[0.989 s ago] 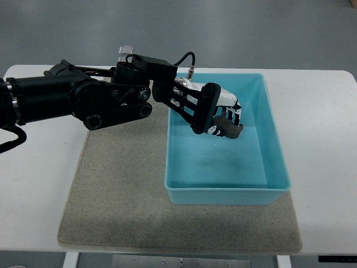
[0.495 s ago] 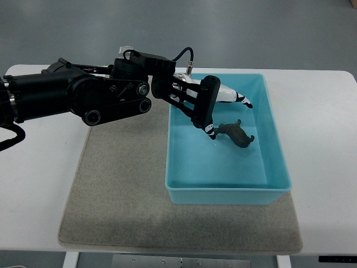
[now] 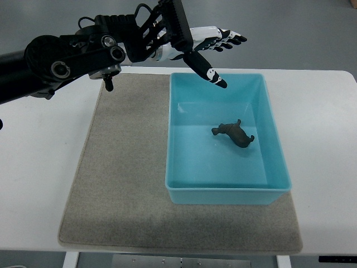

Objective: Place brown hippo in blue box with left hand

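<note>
**Hippo lying in box, hand clear above**

Brown hippo (image 3: 234,134): small, dark, matte figure, lying on the floor of the blue box (image 3: 279,151), right of centre. Box is rectangular, smooth glossy plastic, sitting on a coarse beige mat (image 3: 122,184). Left hand (image 3: 203,47) hangs above the box's far rim, fingers (image 3: 230,38) spread straight, holding nothing. White tabletop (image 3: 39,156) lies under the mat.

a beige felt mat (image 3: 120,184) lies flat on a white table (image 3: 39,167), covering its middle; grey floor (image 3: 290,33) shows beyond the far edge
</note>
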